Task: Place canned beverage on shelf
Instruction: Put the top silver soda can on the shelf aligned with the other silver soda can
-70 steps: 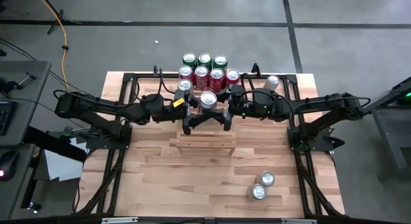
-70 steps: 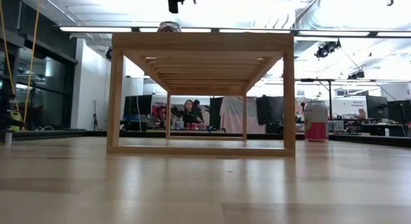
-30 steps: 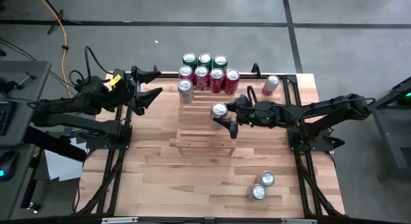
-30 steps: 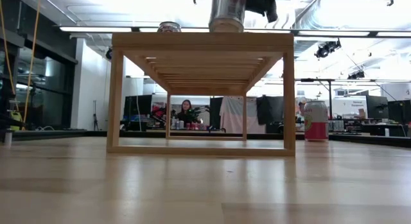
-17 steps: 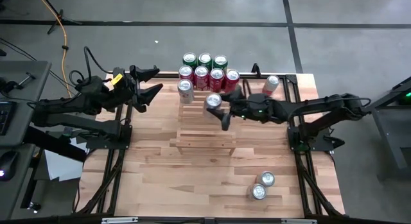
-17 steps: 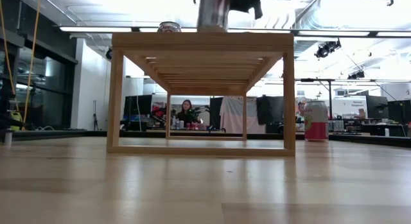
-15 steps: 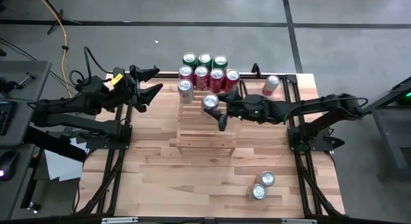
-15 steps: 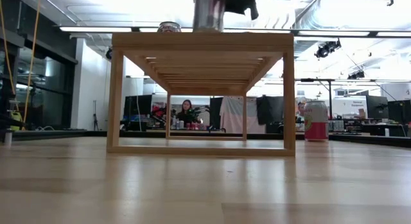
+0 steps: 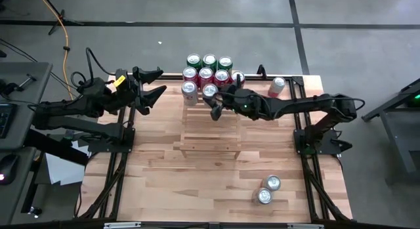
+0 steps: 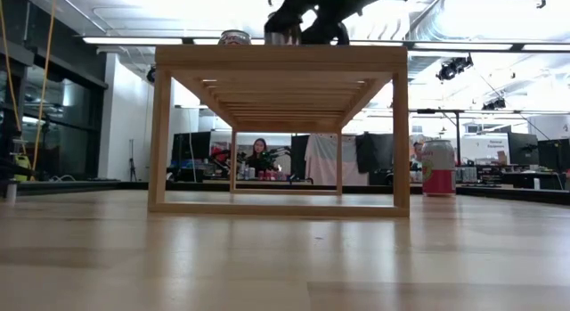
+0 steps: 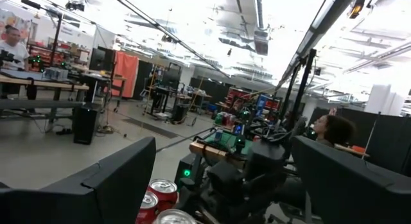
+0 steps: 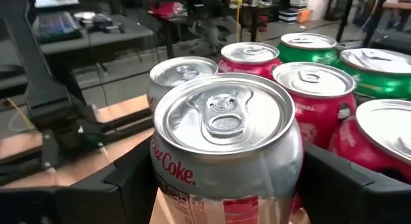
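Note:
My right gripper reaches in from the table's right and is shut on a silver Diet Coke can. It holds the can over the far end of the light wooden slatted shelf. A second silver can stands on the shelf's left side, just beside the held one. Red cans and green cans stand in rows on the shelf's far end. My left gripper hangs open and empty above the table's far left, well clear of the shelf. My right gripper pinches the silver can's side wall, below the top rim, between its two fingers. The fingers come in about level from the table's right. The can stands upright, its base close over the shelf top; whether it rests there I cannot tell.
A red-and-white can is at the table's far right corner, and two silver-topped cans stand near the front right. The shelf's near half and the tabletop in front of it are bare. Black frame rails run along both table sides.
My right gripper has carried the silver can, upright, from over the shelf's middle toward the table's far edge and a little left, ending beside the other silver can. It has rolled somewhat on the way. My left arm has risen and swung out to the table's far left.

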Robot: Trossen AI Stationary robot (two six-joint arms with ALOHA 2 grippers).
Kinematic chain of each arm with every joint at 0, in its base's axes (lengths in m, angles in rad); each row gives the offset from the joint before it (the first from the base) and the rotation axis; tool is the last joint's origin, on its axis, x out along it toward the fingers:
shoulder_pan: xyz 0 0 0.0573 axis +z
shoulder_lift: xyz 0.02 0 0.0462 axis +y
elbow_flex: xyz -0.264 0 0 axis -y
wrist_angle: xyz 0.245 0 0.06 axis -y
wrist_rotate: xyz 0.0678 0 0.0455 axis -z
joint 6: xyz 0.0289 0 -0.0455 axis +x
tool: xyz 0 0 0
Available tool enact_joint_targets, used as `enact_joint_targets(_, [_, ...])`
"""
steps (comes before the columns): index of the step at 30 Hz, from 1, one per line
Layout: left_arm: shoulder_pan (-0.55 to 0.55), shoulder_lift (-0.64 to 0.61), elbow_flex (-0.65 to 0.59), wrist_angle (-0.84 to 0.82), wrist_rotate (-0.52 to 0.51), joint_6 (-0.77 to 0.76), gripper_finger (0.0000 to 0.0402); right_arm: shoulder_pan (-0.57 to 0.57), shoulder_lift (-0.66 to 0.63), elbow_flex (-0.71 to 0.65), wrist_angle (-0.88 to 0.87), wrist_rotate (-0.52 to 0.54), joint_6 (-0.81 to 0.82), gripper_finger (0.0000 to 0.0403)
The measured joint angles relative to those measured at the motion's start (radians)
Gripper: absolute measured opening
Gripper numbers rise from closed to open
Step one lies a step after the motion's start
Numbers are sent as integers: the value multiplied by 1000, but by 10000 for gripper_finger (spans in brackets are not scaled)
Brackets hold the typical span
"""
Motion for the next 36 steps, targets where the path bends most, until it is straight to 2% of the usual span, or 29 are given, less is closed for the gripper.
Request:
enact_joint_targets(3, [0, 0, 0, 0, 0, 0, 355, -19, 14, 0, 30, -51, 16, 284])
enact_joint_targets(28, [0, 0, 0, 0, -22, 0, 355, -49, 66, 0, 39, -92, 26, 290])
enact_joint_targets(36, [0, 0, 0, 0, -22, 0, 355, -49, 66, 0, 41, -91, 3, 318])
